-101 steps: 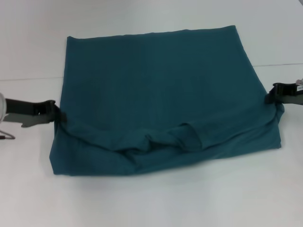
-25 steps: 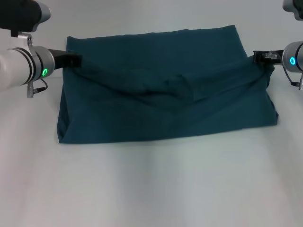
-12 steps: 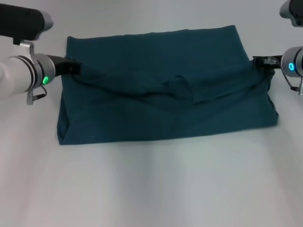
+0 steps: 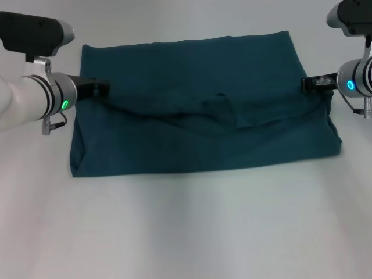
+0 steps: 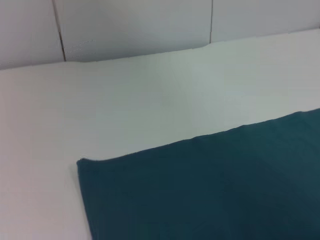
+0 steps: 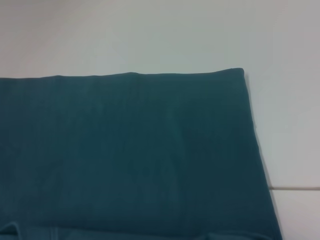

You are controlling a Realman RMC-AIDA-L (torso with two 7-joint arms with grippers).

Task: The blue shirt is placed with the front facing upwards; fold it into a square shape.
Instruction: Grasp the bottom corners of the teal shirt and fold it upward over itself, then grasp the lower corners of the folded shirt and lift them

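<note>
The blue shirt (image 4: 203, 64) lies on the white table as a wide dark teal rectangle, and no lettering shows. Its near layer is drawn up and back over the middle, sagging in a creased fold (image 4: 224, 113). My left gripper (image 4: 100, 90) is starting to open at that layer's left end. On the opposite side my right gripper (image 4: 309, 83) is shut on its right end. The left wrist view shows the shirt's (image 5: 225, 190) far left corner flat on the table. The right wrist view shows the shirt's (image 6: 125, 150) far right corner.
The white table (image 4: 186, 232) stretches wide in front of the shirt and around it. A seam in the tabletop (image 6: 295, 188) runs past the shirt's right side. White wall panels (image 5: 130, 25) stand behind the table.
Four seconds ago both grippers were at the shirt's left and right edges. They have since carried the near layer back. In the last second they sank and drew slightly inward, and the fold lies flatter.
</note>
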